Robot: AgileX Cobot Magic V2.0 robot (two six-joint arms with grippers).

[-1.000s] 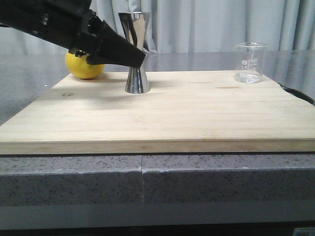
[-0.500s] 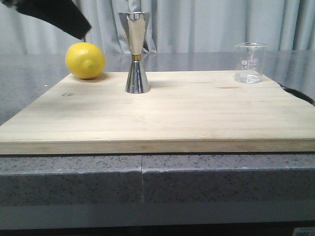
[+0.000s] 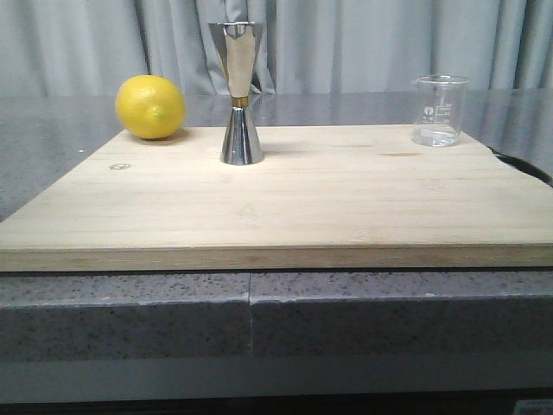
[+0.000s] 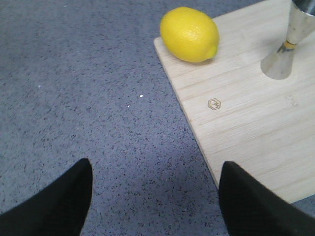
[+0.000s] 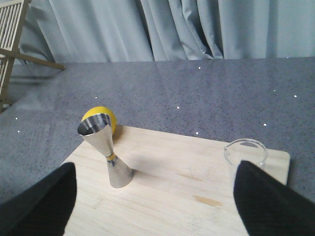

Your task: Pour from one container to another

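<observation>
The small clear glass beaker [image 3: 439,110] with white marks stands upright at the far right of the wooden board [image 3: 328,199]. The shiny steel jigger [image 3: 238,93] with a gold band at its waist stands upright at the far middle-left. Neither gripper shows in the front view. In the left wrist view my left gripper [image 4: 155,196] is open and empty over the grey countertop, left of the board, with the jigger [image 4: 289,46] well ahead of it. In the right wrist view my right gripper [image 5: 155,199] is open and empty above the board, facing the jigger [image 5: 109,153] and beaker [image 5: 245,156].
A yellow lemon [image 3: 150,106] lies at the board's far left corner, just left of the jigger. The board rests on a speckled grey countertop [image 3: 52,147]. A wooden slatted frame [image 5: 10,39] stands far off beyond the counter. Grey curtains hang behind.
The left arm, which reached across the lemon to the jigger, has drawn back up and left out of the front view. Jigger, lemon and beaker have not moved.
</observation>
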